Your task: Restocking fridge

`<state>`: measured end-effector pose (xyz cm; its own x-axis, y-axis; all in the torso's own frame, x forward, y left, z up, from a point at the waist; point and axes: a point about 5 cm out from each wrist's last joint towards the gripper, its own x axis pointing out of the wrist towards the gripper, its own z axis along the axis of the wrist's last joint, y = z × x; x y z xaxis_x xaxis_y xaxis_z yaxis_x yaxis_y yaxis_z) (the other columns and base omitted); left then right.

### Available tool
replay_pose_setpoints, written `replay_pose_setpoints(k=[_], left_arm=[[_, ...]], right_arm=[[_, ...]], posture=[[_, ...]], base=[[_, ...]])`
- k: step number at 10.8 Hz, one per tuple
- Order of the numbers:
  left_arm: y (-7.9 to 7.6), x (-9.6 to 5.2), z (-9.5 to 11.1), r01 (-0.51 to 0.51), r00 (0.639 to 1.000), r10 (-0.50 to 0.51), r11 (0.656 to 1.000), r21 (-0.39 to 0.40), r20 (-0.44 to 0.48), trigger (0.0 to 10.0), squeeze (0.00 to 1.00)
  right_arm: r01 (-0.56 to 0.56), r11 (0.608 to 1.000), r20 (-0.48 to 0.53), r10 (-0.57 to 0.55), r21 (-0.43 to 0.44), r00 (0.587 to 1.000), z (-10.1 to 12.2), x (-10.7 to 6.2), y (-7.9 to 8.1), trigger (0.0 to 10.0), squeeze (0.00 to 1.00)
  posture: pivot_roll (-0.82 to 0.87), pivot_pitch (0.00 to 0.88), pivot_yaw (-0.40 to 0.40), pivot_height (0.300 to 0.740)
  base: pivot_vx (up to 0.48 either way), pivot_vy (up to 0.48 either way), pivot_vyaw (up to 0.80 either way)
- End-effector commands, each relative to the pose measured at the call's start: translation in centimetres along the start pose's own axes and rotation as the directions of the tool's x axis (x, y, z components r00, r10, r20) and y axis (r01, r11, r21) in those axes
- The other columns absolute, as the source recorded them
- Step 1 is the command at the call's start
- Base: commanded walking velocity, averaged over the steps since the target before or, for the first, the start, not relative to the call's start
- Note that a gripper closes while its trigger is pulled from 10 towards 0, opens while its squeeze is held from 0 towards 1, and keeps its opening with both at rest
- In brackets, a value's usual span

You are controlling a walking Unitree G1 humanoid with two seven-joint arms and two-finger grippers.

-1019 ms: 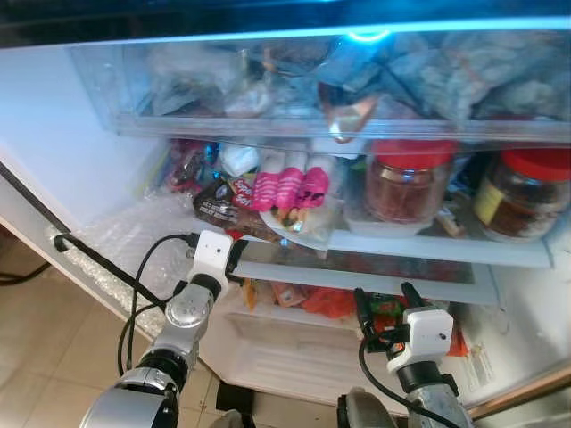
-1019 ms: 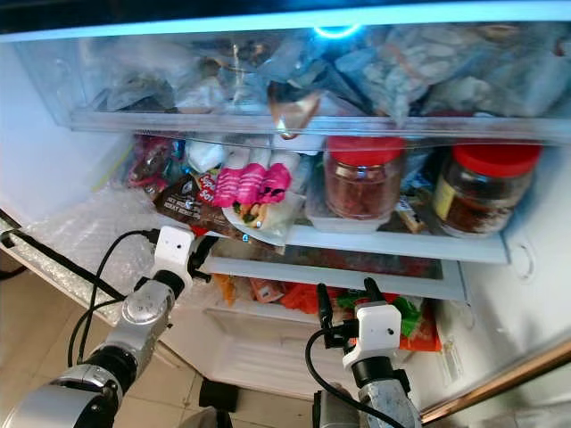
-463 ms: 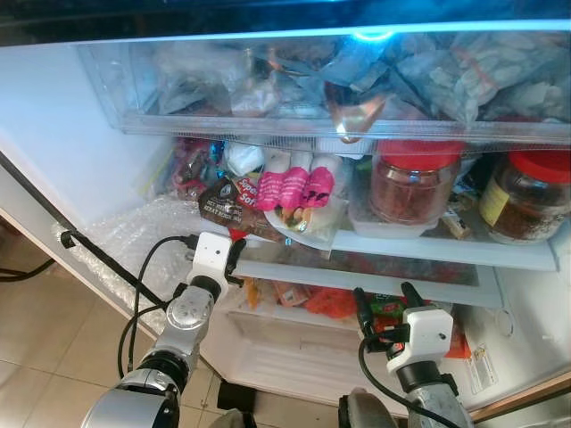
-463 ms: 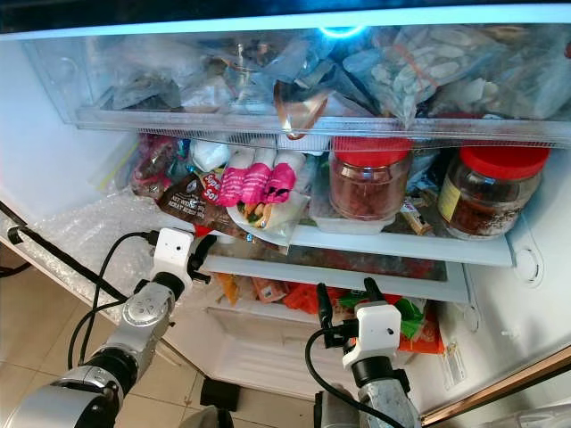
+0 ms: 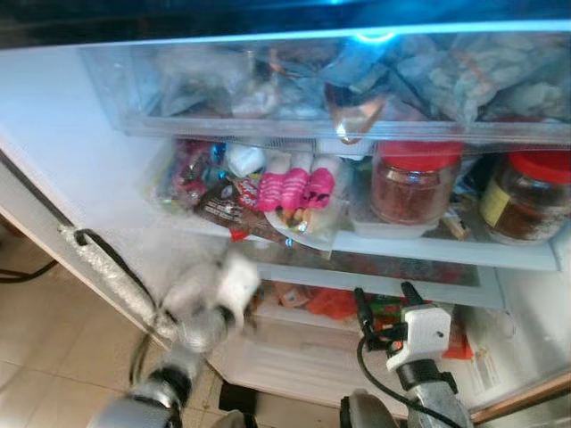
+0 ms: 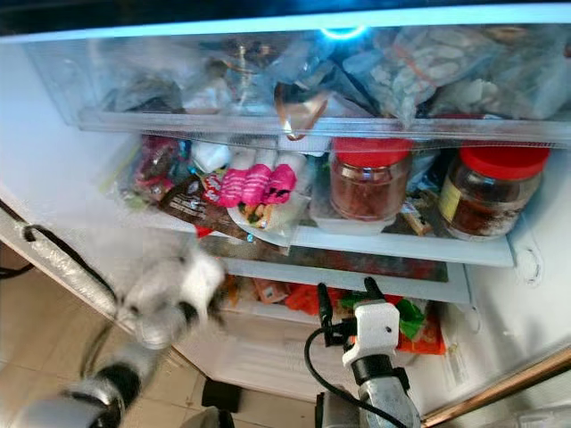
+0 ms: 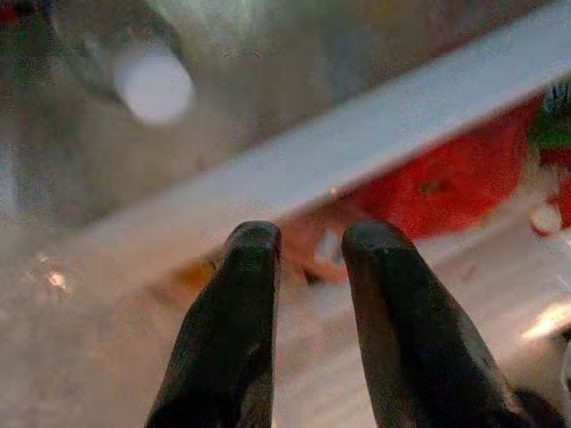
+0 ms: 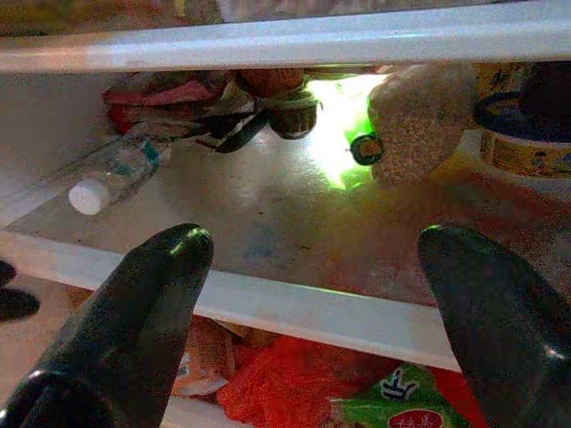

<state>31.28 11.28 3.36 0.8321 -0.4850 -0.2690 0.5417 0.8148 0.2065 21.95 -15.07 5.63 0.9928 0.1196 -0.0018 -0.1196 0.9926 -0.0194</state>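
an open fridge [image 5: 62, 152] seen from above, its shelves packed. at the top, a clear drawer [image 5: 339, 134] holds bags of food. on the shelf [image 6: 401, 245] below sit a dark packet [image 5: 223, 203], a pink packet [image 5: 299, 187] and two red-lidded jars [image 5: 409, 183] side by side. under that shelf lie red and green packets [image 6: 406, 316]. the left gripper [image 7: 308, 259], blurred, is low at the fridge's left, in front of the shelf edge; its two black fingers [image 7: 236, 303] are close together with a narrow gap, holding nothing. the right gripper [image 8: 312, 259] is low in the middle, pointing into the gap under the shelf, fingers spread wide and empty. a small bottle [image 8: 111, 174] lies on its side inside there.
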Motion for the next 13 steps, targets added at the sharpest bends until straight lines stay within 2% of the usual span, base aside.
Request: replay_pose_setpoints(k=[1,6,7,8,9,10,12,13], left_arm=[[0.7,-0.2,0.0,-0.008,1.0,0.008,1.0,0.018,-0.006,10.0,0.0],[0.6,-1.1,-0.2,0.006,0.997,-0.005,1.0,-0.014,0.078,10.0,0.0],[0.7,-1.4,-0.1,-0.009,0.994,0.009,1.0,0.001,0.11,10.0,0.0],[1.3,-1.9,0.3,-0.092,0.983,0.086,0.995,0.029,0.164,10.0,0.0],[1.8,-2.5,0.2,-0.171,0.966,0.174,0.985,-0.03,0.191,10.0,0.0],[1.7,-2.8,0.1,-0.194,0.956,0.199,0.98,-0.044,0.215,10.0,0.0],[0.8,-3.1,-0.3,-0.189,0.953,0.21,0.975,-0.114,0.217,10.0,0.0],[0.3,-3.1,-0.5,-0.154,0.963,0.176,0.981,-0.122,0.204,10.0,0.0]], right_arm=[[0.0,1.0,-0.014,0.0,-0.002,1.0,-0.4,-0.1,0.1,10.0,0.0],[0.008,1.0,-0.017,-0.008,-0.005,1.0,-0.6,-0.1,0.0,10.0,0.0],[0.012,1.0,-0.017,-0.012,-0.009,1.0,-0.6,-0.1,-0.2,10.0,0.0],[0.022,1.0,-0.015,-0.022,-0.015,1.0,-0.6,-0.2,-0.3,10.0,0.0],[0.037,0.999,-0.016,-0.037,-0.019,0.999,-0.6,-0.2,-0.5,10.0,0.0],[0.055,0.998,-0.016,-0.055,-0.021,0.998,-0.7,-0.1,-0.6,10.0,0.0],[0.099,0.995,-0.018,-0.1,-0.022,0.995,-0.9,-0.2,-1.2,10.0,0.0],[0.123,0.992,-0.023,-0.124,-0.026,0.992,-1.0,-0.2,-1.5,10.0,0.0]], posture=[[-0.23,0.047,0.13,0.66],[-0.23,0.052,0.129,0.66],[-0.23,0.051,0.129,0.66],[-0.23,0.051,0.128,0.66],[-0.23,0.053,0.127,0.66],[-0.23,0.052,0.125,0.66],[-0.22,0.051,0.125,0.66],[-0.22,0.052,0.125,0.66]], base=[[0.0,0.0,0.0],[0.0,0.0,0.0],[0.0,0.0,0.0],[0.0,0.0,0.0],[0.0,0.0,0.0],[0.0,0.0,0.0],[0.0,0.0,0.0],[0.0,0.0,0.0]])
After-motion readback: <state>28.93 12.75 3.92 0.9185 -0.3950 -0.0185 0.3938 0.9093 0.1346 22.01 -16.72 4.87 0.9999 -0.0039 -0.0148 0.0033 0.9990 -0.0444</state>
